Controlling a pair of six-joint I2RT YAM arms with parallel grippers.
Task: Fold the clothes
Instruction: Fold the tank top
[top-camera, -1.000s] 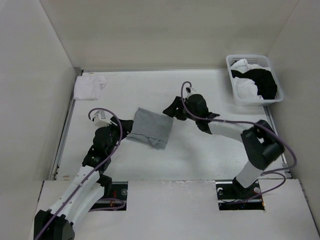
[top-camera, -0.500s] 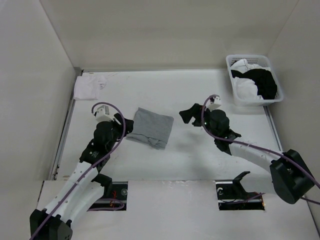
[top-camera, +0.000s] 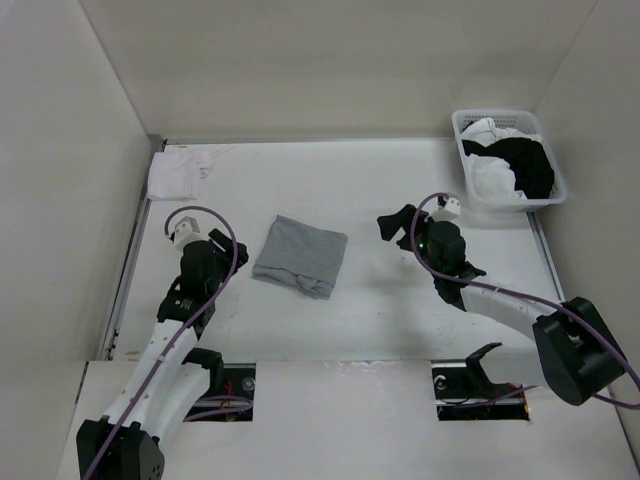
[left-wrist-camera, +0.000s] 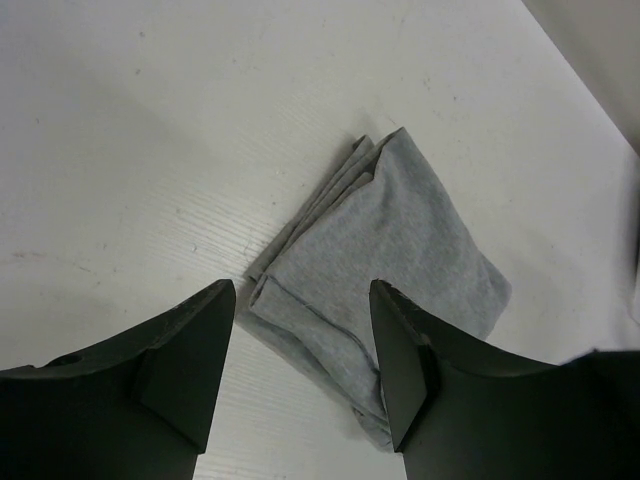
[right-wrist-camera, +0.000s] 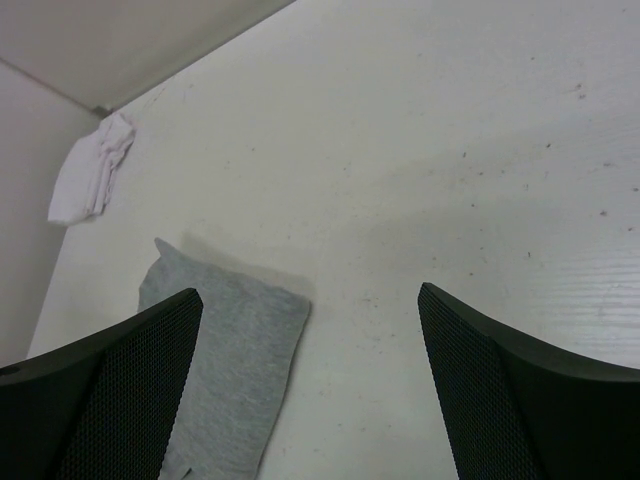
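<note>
beside the t-shirt (top-camera: 300, 257), both arms (top-camera: 185, 300) low, fingers (left-wrist-camera: 190, 350) spread

Soft matt gray cloth T-shirt (top-camera: 300, 256)

Left claw (left-wrist-camera: 300, 292) partly open and right claw (top-camera: 394, 220) wide apart, both empty, arms low, elbows bent.

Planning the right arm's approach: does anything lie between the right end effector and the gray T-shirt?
Nothing; only bare white table separates the right end effector from the gray T-shirt, seen in the top and right wrist views.
</note>
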